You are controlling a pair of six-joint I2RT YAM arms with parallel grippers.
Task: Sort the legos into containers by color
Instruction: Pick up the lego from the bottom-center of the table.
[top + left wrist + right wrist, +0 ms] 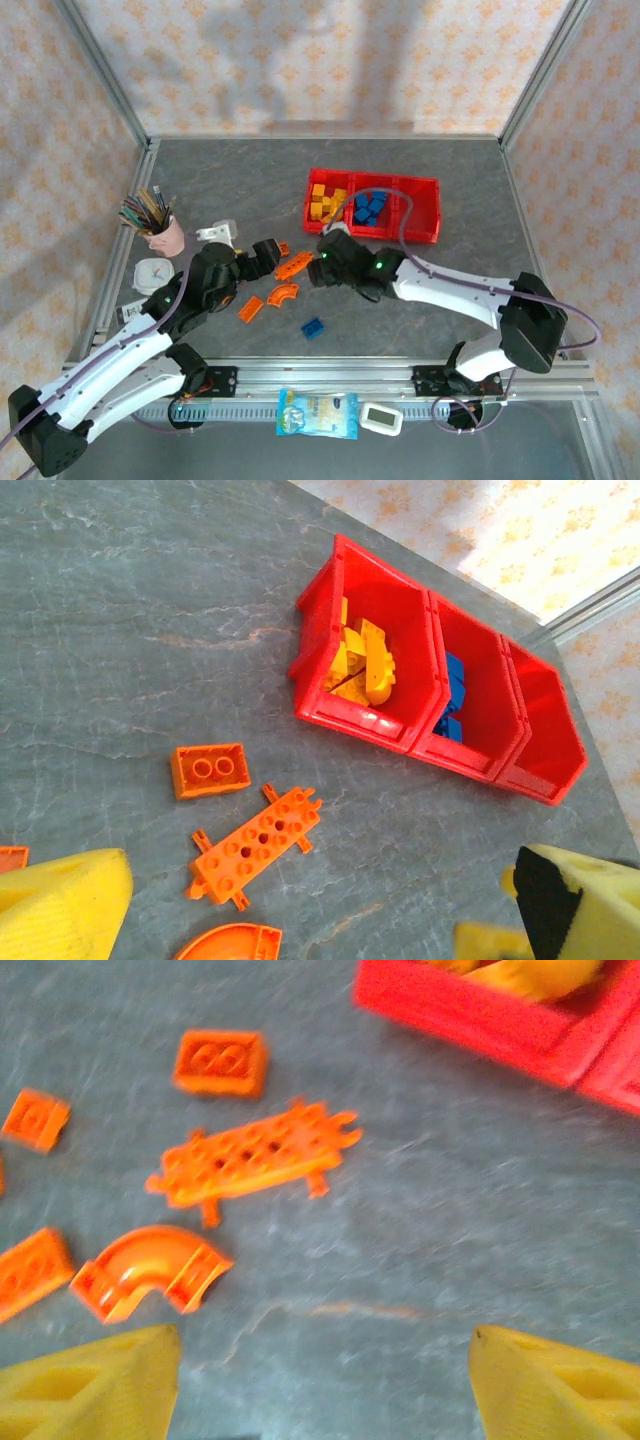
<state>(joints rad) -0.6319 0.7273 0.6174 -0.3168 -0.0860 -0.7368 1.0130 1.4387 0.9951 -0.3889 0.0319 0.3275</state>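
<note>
Right end effector (322, 1348), fingers spread and empty, is hovering over orange bricks (250, 1155) lying loose on the worktop (450, 1210); the left end effector (315, 880) is gaping too. Yellow bricks (325, 203) and blue bricks (368, 210) are filling 2 red bins (318, 645), the 3rd is sitting empty, and 1 stray blue brick (313, 327) is waiting.

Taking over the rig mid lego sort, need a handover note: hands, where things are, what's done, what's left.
Left hand: open, empty, above the orange pieces.
Right hand: open, empty, over bare table beside the orange arch.
Red bins: yellow legos in one end bin, blue legos in the middle, other end bin looks empty.
Done: yellow and most blue binned.
Left: one blue brick and all orange on the table, including the orange plate and orange brick.
</note>
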